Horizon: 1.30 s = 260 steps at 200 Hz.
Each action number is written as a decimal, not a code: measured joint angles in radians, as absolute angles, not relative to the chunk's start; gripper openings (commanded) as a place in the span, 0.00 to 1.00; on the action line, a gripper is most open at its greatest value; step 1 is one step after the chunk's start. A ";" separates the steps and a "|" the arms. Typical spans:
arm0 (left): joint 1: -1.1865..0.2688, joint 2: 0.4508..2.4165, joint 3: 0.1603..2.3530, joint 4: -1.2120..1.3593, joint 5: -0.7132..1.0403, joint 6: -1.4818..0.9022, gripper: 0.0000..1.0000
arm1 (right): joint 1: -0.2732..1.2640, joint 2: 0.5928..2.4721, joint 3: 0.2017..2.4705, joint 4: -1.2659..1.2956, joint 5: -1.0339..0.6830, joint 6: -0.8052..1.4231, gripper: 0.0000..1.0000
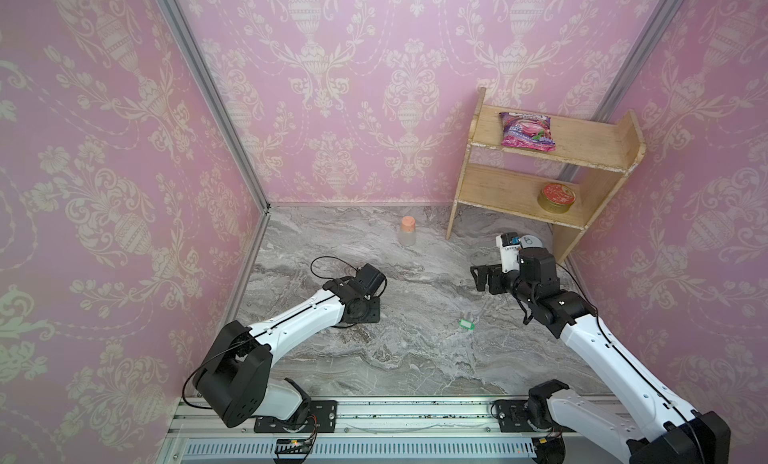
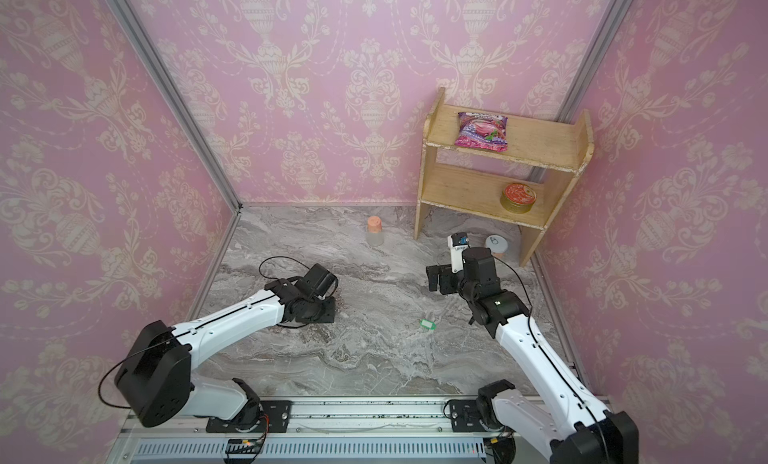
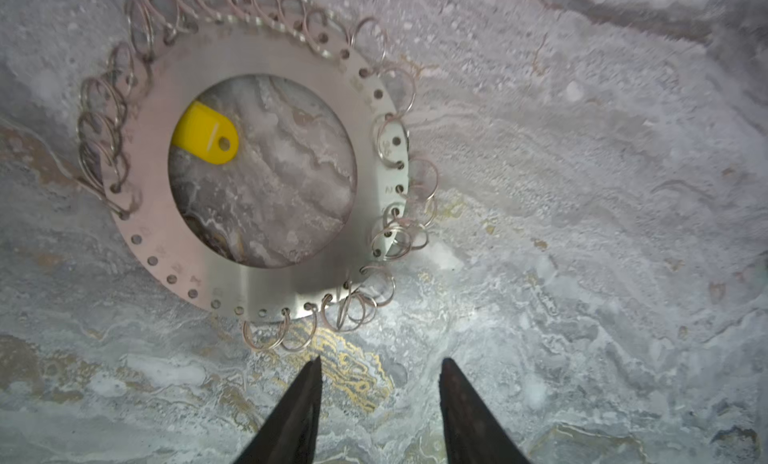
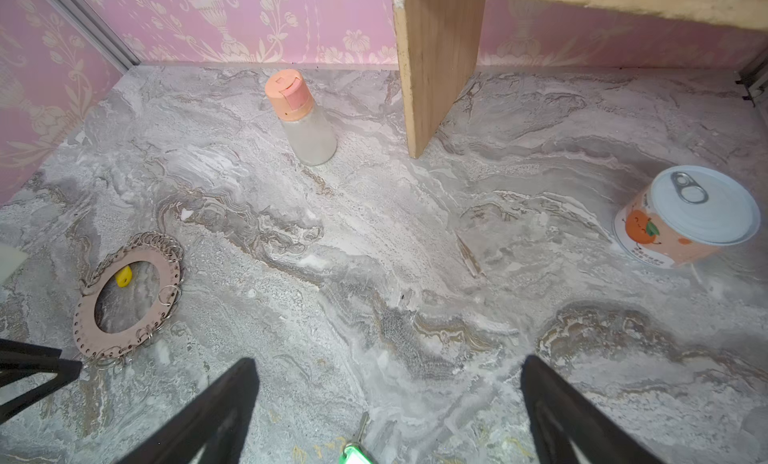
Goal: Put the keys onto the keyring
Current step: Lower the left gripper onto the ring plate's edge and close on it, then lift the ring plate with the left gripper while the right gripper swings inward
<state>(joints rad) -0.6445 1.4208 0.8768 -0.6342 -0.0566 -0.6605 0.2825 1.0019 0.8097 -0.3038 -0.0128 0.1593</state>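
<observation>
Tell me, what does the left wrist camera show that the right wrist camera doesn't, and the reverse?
Only the left wrist view: a close-up of the keyring, near enough to make out faint numbers stamped by its rim holes, and the open, empty left gripper.

Only the right wrist view: an orange-capped bottle, a pull-tab can, a leg of the wooden shelf, pink wallpaper, and the green key lying near the open right gripper.

Both: the keyring flat on the marble table, with the yellow key showing through its central hole.
</observation>
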 measured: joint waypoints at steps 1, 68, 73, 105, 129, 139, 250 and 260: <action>-0.645 1.421 0.875 -0.634 -0.057 -0.661 0.45 | 0.283 1.002 0.810 -0.304 -0.013 0.159 1.00; -0.646 1.423 0.826 -0.562 -0.095 -0.682 0.37 | 0.297 1.005 0.809 -0.302 -0.019 0.162 1.00; -0.646 1.425 0.826 -0.553 -0.098 -0.682 0.37 | 0.297 1.005 0.808 -0.302 -0.019 0.162 1.00; -0.646 1.463 0.826 -0.524 -0.118 -0.674 0.33 | 0.297 1.005 0.808 -0.302 -0.019 0.162 1.00; -0.646 1.499 0.827 -0.524 -0.131 -0.670 0.31 | 0.297 1.005 0.808 -0.302 -0.019 0.162 1.00; -0.646 1.503 0.827 -0.524 -0.137 -0.669 0.31 | 0.297 1.005 0.808 -0.302 -0.019 0.162 1.00; -0.646 1.520 0.828 -0.521 -0.145 -0.664 0.20 | 0.297 1.005 0.807 -0.298 -0.018 0.162 1.00; -0.646 1.520 0.828 -0.521 -0.146 -0.664 0.18 | 0.297 1.005 0.807 -0.298 -0.018 0.162 1.00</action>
